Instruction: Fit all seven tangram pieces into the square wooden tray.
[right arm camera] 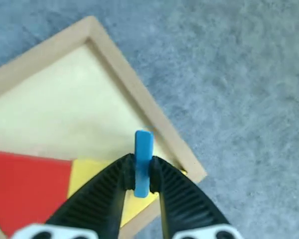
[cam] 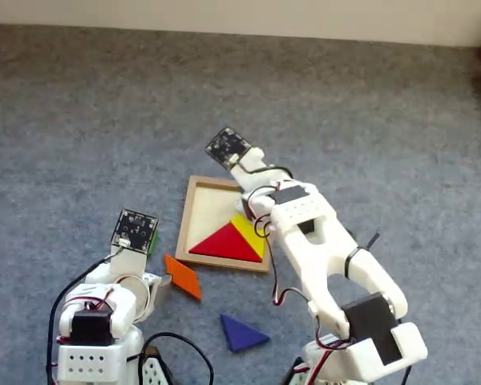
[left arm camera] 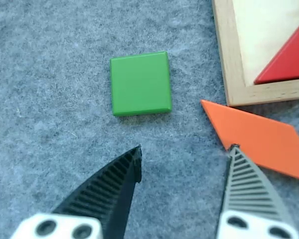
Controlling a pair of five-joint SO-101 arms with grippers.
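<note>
Right claw (right arm camera: 142, 174) is clamped on the blue piece (right arm camera: 143, 144), which stands upright on edge, so you can't read its outline. It hangs over the yellow triangle (right arm camera: 87, 169), just inside the rim of the wooden tray (right arm camera: 134, 92). The red triangle (cam: 220, 241) fills the near part of the tray and yellow sits along the right side. The bare wood is the far-left area. My read: you're placing blue, with two of seven seated. Don't release here, it'd likely land on yellow or straddle the rim. Shift toward the bare wood, get low, and tip the piece so a face goes down before you let go. An edge-on drop probably leaves it leaning on the frame. Square one edge to yellow's free edge if it matches. Left claw (left arm camera: 184, 152) is wide, nothing in it, low over the desk (left arm camera: 50, 124) left of the tray. The green square (left arm camera: 140, 83) is just ahead of it, and one tip is over or touching the orange parallelogram (left arm camera: 261, 139), can't tell which. The indigo triangle (cam: 242, 333) lies nearer, apart from the rest. Leave the left arm parked so the two don't cross.
</note>
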